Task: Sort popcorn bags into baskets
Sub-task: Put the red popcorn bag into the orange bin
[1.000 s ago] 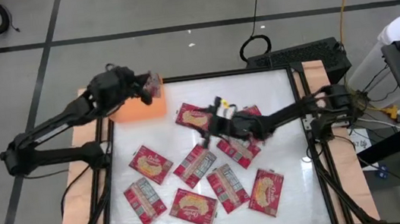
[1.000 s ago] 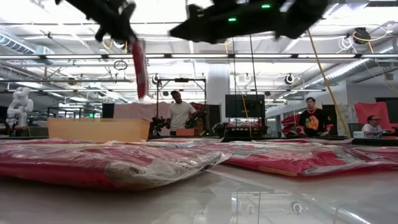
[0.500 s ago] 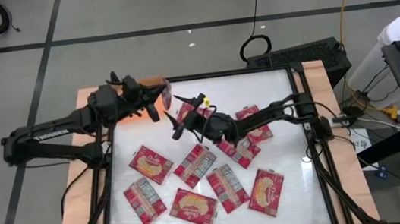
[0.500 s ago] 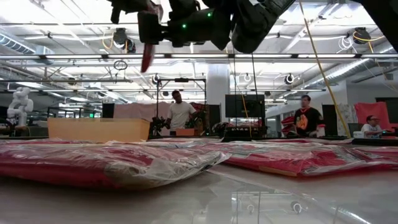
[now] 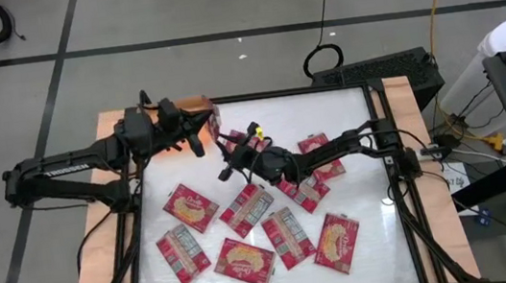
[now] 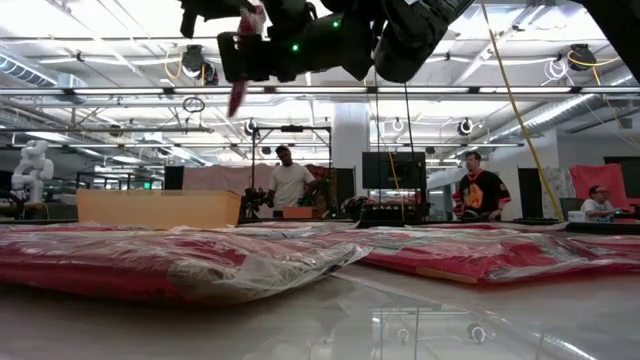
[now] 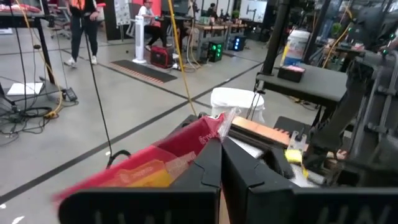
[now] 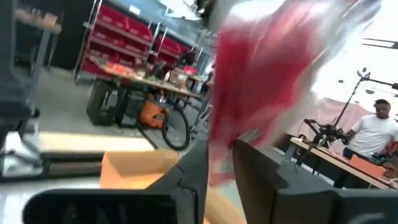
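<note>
Hanging in the air at the table's far-left corner, one bag is pinched by the left gripper only, just beside the basket and a little above it

- left gripper: fingers together, clamped on the bag's edge; its wrist view shows the red film squeezed between the two pads
- right gripper: reached across from the right; its wrist view shows the bag running down between its fingers, but they aren't closed on it yet
- looks like the start of a handover or a two-handed hold. Can't tell which arm is meant to keep it
- basket: orange, mostly hidden under the left arm from above. Can't tell if anything is in it
- loose bags: about eight lie flat on the table, spread mid to near side, some touching or overlapping

Doing it well (judgement):
- one gripper should let go only once the other's grip is firm; the film is slippery and the bag is limp, so a thin edge pinch may slide
- avoid both arms pulling apart, since that could tear the wrapper
- carry it over the basket, lower it until nearly flat, then release so it doesn't catch on the rim
- keep the arms' elbows off the loose bags

Writing: bags are red with a yellow picture or a pale label panel; the brand script "Orville" can be read from above
</note>
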{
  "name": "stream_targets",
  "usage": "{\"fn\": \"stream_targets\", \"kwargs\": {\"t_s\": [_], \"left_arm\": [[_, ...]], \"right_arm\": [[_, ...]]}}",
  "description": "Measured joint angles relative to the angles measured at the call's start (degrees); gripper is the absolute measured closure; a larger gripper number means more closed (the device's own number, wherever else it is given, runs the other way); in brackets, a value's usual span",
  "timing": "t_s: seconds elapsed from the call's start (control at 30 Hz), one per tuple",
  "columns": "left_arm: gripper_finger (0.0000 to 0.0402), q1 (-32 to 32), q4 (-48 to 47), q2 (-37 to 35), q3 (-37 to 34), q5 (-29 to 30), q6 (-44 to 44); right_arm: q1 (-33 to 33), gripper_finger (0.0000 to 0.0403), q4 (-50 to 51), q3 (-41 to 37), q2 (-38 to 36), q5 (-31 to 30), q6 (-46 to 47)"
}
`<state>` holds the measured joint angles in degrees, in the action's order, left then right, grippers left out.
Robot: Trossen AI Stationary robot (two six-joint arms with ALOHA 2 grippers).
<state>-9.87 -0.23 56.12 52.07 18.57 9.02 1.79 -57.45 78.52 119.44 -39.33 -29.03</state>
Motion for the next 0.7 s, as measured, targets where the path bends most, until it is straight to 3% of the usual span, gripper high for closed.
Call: {"fn": "stream_targets", "kwargs": {"t_s": [0.3,0.43,0.53,0.7], "left_arm": [[0.0399,0.0,0.6,1.5,0.0,0.0,0.2],[0.0398,0.0,0.5,1.7,0.0,0.1,0.2],[0.0397,0.0,0.5,1.6,0.0,0.1,0.3],[0.0397,-0.1,0.3,1.4,0.0,0.1,0.0]], "right_arm": [[-1.1,0.0177,-3.7,0.0,0.1,-3.8,2.8],[-2.0,0.014,-4.0,0.0,0.1,-4.1,4.4],[-2.2,0.0159,-4.5,0.0,0.1,-4.1,4.0],[-1.8,0.0276,-4.4,0.0,0.1,-3.6,1.6]]}}
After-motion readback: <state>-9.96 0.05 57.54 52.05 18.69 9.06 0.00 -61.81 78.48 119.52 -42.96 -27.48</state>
